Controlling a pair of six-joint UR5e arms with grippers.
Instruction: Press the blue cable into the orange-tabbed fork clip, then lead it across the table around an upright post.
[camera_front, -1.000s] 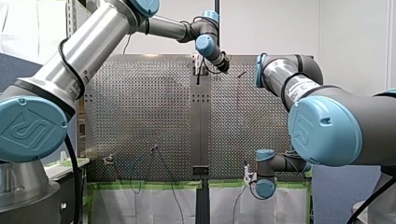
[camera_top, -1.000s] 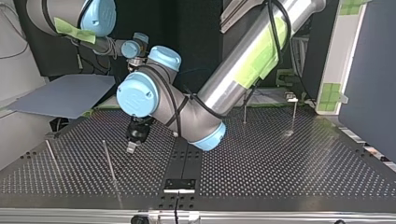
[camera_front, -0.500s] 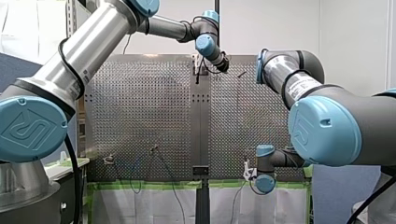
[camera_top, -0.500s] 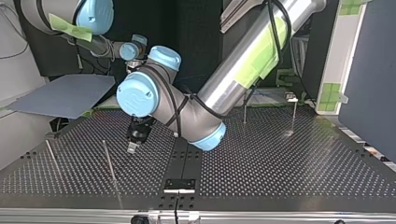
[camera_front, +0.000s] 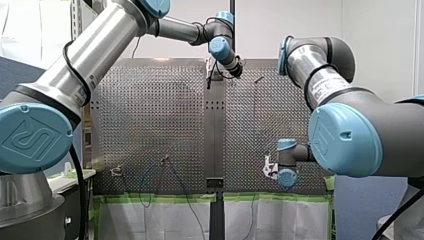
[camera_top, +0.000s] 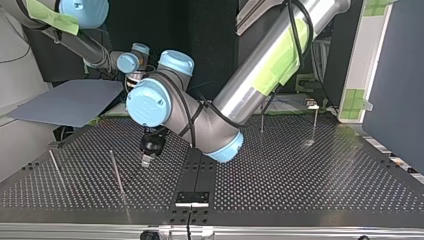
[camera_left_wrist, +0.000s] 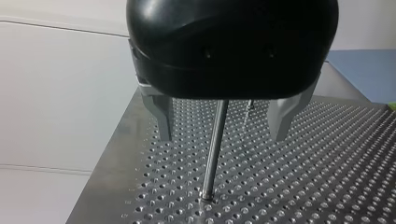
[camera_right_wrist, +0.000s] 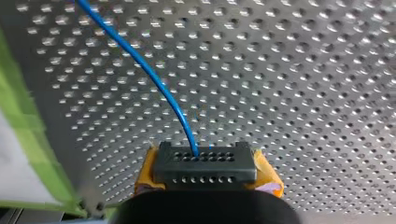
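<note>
In the right wrist view the blue cable (camera_right_wrist: 140, 63) runs over the perforated table (camera_right_wrist: 303, 70) and ends between the yellow pads of my right gripper (camera_right_wrist: 205, 161), which is shut on it. That right gripper (camera_front: 269, 167) hangs low over the table's near edge in the front view. My left gripper (camera_left_wrist: 222, 137) is open, and its metal fingers (camera_left_wrist: 161, 116) frame an upright post (camera_left_wrist: 212, 149) standing just ahead of them. In the top view my left gripper (camera_top: 147, 159) points down beside a thin post (camera_top: 117, 172). I cannot make out the orange-tabbed clip.
More thin posts stand on the table: one at the top view's far left (camera_top: 55, 167) and two at its back right (camera_top: 261, 120) (camera_top: 315, 120). A black strip (camera_top: 200, 170) runs down the table's middle. Green tape (camera_right_wrist: 28, 140) lines the table's edge.
My right arm's wrist has risen over the table's near edge in the front view and moved left in the top view. My left gripper has shifted slightly and stays open.
</note>
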